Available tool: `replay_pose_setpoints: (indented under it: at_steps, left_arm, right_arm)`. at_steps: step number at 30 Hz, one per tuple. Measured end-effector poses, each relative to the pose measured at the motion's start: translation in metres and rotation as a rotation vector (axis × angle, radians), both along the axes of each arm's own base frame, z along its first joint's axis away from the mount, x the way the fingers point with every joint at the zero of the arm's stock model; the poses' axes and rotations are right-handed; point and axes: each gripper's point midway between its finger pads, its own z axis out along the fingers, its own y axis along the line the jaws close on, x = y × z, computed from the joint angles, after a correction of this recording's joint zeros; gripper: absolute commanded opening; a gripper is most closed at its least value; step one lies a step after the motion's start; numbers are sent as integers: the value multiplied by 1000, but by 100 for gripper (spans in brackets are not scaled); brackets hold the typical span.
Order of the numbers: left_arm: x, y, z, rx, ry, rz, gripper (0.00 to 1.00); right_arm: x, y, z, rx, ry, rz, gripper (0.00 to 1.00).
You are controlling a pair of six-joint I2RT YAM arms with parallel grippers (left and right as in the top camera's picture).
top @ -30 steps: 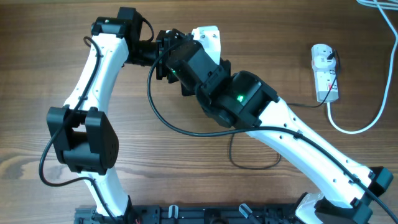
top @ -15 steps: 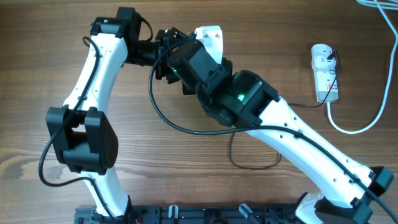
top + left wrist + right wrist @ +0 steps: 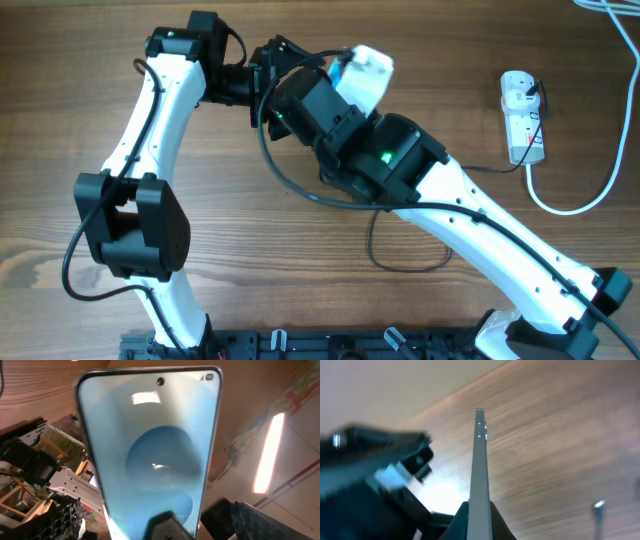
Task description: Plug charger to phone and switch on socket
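The phone (image 3: 368, 72) is off the table, tilted, at the far middle. My right gripper (image 3: 335, 75) is shut on its lower end. In the right wrist view the phone (image 3: 479, 460) stands edge-on between the fingers (image 3: 479, 512). In the left wrist view its cyan screen (image 3: 150, 445) fills the frame. My left gripper (image 3: 258, 85) is open beside it, with its pads (image 3: 157, 522) wide apart on either side. The charger (image 3: 300, 192) loops over the table under the right arm, and its tip is hidden. The socket (image 3: 522, 118) lies at the far right with a black plug in it.
The socket's white cord (image 3: 590, 200) curves off to the right edge. Both arms cross over the far middle of the wooden table (image 3: 80, 60). A black rail (image 3: 300, 345) runs along the front edge.
The phone was already off the table before. It is now tilted and shifted to the right in my right gripper. The left arm has hardly moved.
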Motion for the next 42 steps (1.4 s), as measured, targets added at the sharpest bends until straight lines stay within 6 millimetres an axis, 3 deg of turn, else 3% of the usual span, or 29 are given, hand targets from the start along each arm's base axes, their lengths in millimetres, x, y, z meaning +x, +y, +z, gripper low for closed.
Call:
replay_pose_setpoints:
  at_steps: [4,6,10,15,20,36,42]
  left_arm:
    - [0,0,1,-3,-3,0,79]
    - [0,0,1,-3,8,0,78]
    - [0,0,2,-1,48,1,77]
    - [0,0,2,1,66,1,65]
    - [0,0,2,4,90,2,51]
    - [0,0,2,8,117,2,46]
    - [0,0,2,8,120,2,31]
  right_arm:
    - [1,-1,1,321,24,-285,4]
    - [-1,1,-1,479,53,-408,4]
    - [-2,7,-2,639,95,-516,4]
    - [0,17,3,743,111,-545,4]
    - [1,20,5,776,113,-551,4]
    - [-3,14,-1,747,130,-572,4]
    - [-3,14,-1,747,130,-572,4]
